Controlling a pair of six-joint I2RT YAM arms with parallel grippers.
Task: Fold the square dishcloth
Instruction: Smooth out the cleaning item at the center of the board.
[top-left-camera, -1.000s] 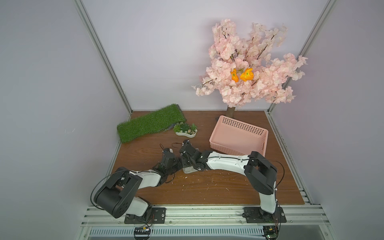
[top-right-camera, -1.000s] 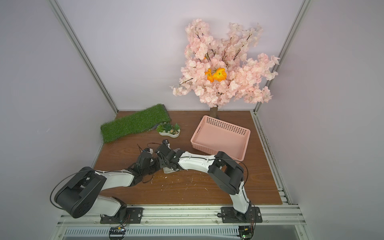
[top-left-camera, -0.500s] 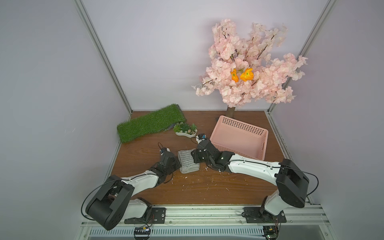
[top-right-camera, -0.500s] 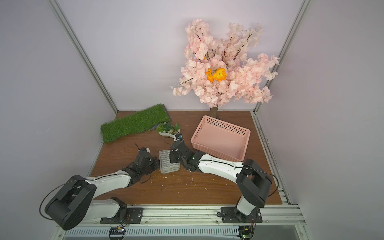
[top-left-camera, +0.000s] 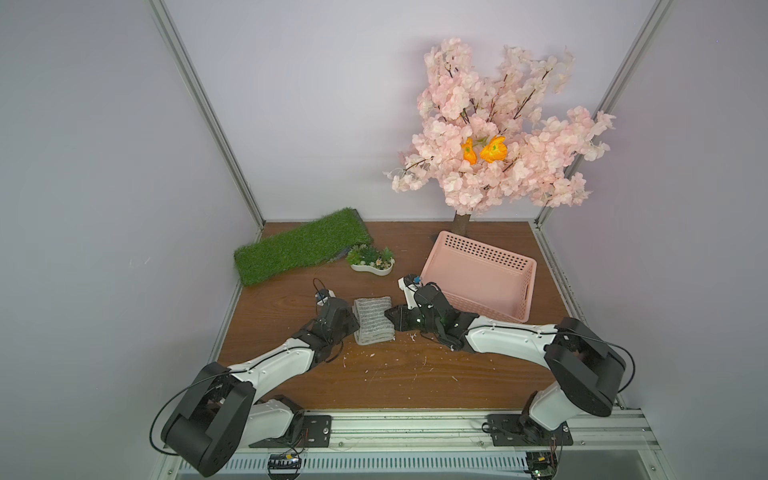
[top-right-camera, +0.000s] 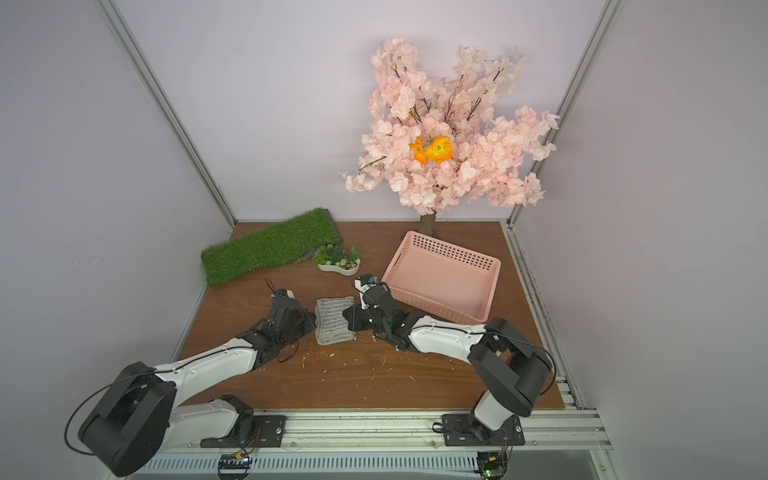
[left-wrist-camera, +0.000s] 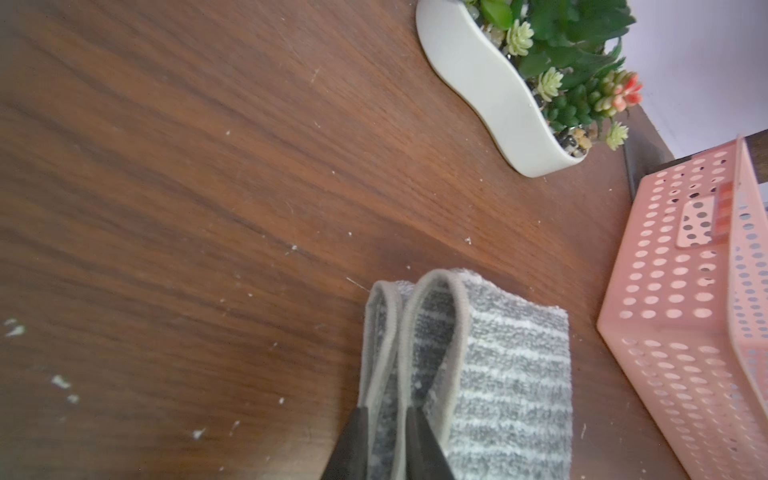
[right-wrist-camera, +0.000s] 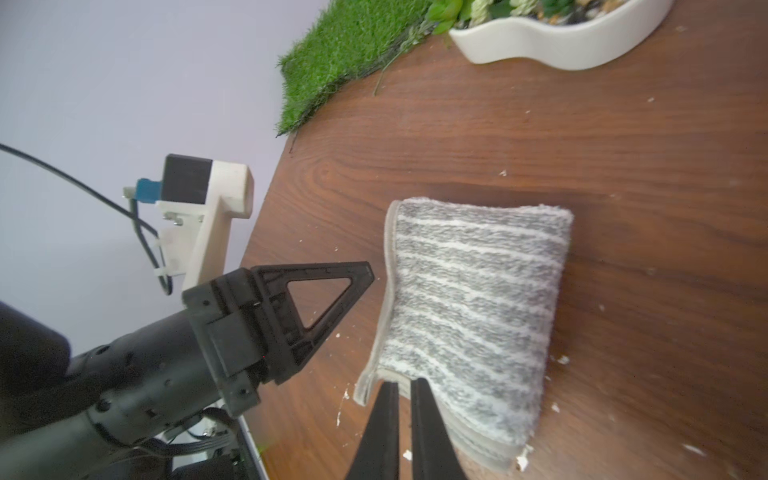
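Note:
The square dishcloth (top-left-camera: 372, 319) (top-right-camera: 332, 320), grey with whitish stripes, lies folded into a narrow stack on the wooden table between my two grippers. My left gripper (top-left-camera: 354, 322) (left-wrist-camera: 386, 413) is at the cloth's left hem. Its jaws stand slightly open, and a loop of hem shows in the narrow gap. In the right wrist view the left gripper (right-wrist-camera: 368, 268) ends just short of the dishcloth (right-wrist-camera: 469, 299). My right gripper (top-left-camera: 388, 314) (right-wrist-camera: 405, 384) is shut, its tips in the air above the cloth's right edge. Bare wood and a bit of hem show in the slit between them.
A pink basket (top-left-camera: 482, 254) stands right behind my right wrist. A white planter (top-left-camera: 371, 259) with succulents and a green grass mat (top-left-camera: 299, 247) lie farther back on the left. A blossom tree (top-left-camera: 498, 133) rises at the back. White crumbs (top-left-camera: 374, 365) dot the near wood.
My right arm has drawn back to the right from over the left gripper, uncovering the folded cloth. Its jaws have closed. The left jaws have parted slightly.

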